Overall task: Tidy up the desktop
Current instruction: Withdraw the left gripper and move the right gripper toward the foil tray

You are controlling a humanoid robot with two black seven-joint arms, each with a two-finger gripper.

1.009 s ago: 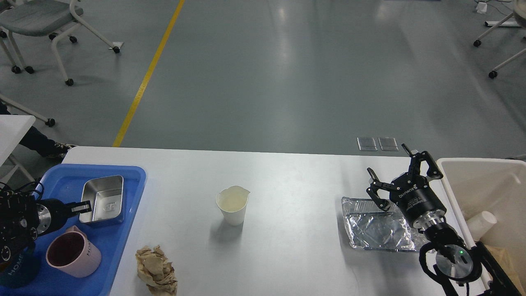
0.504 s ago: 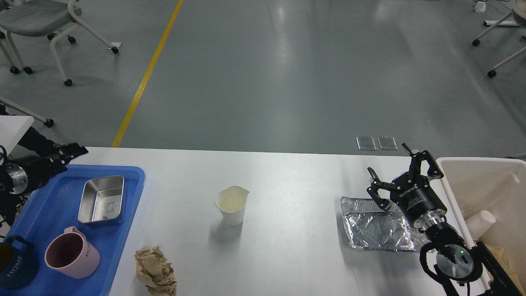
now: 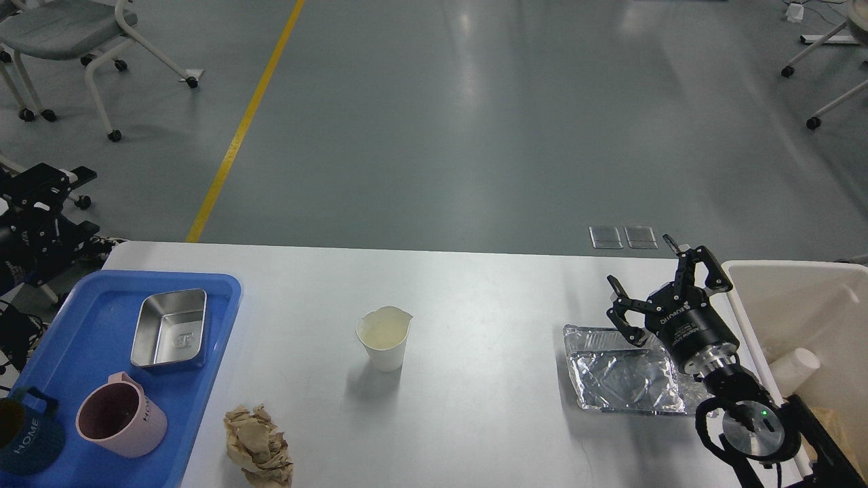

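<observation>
Nearest the view: crumpled brown paper on the desktop, far left of the right gripper, just beside the blue tray. Tray holds a pink mug, a dark mug and a steel box.

Mid-table: white paper cup, upright, rim dented, well to the left of the right gripper and apart from everything else. Foil tray lying flat, directly under and just nearer than the right gripper's fingers; contact not evident.

Right gripper: fingers spread wide, holding nothing, hovering over the far edge of the foil tray. Beige bin immediately to its right, already holding a white cup.

Left gripper: raised beyond the far left corner of the table, clear of the blue tray, nothing in it. Fingers dark and hard to separate, but open.

Beyond: grey floor with a yellow line.

Assessment: tidying partly done; three items of rubbish left on the desktop. Step in hand judged to be pickup of the foil tray. Next move calls for lowering onto the foil rim, closing lightly to avoid crushing, then carrying right over the bin wall.
</observation>
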